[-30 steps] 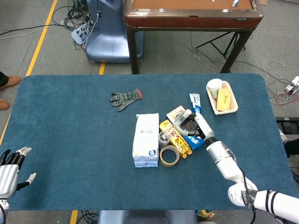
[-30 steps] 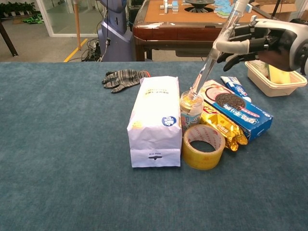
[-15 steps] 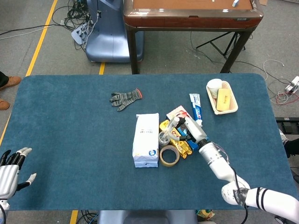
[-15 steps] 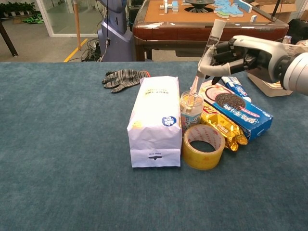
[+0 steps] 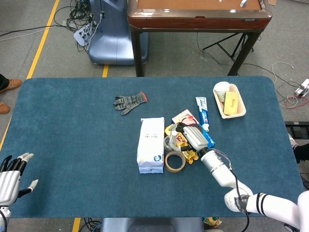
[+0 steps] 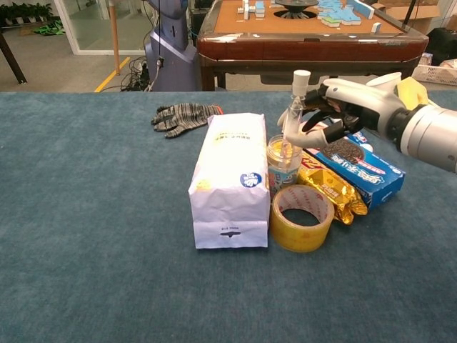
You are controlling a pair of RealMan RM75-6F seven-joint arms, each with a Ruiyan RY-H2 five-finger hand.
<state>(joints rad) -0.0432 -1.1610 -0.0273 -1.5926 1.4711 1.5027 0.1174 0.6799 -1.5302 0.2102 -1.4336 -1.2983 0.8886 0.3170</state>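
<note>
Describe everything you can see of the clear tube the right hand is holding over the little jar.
The clear tube looks like transparent plastic or glass, slim, with a white capped top end. It stands nearly upright, leaning slightly. The right hand grips its middle, and its lower end dips into the open mouth of the small jar, which stands on the blue table between the white paper bag and the yellow snack packet. Whether the tip touches the jar's bottom cannot be told.

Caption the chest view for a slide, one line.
Right hand holds a clear plastic tube upright in a small glass jar, between a white paper bag and a blue cookie box.
</note>
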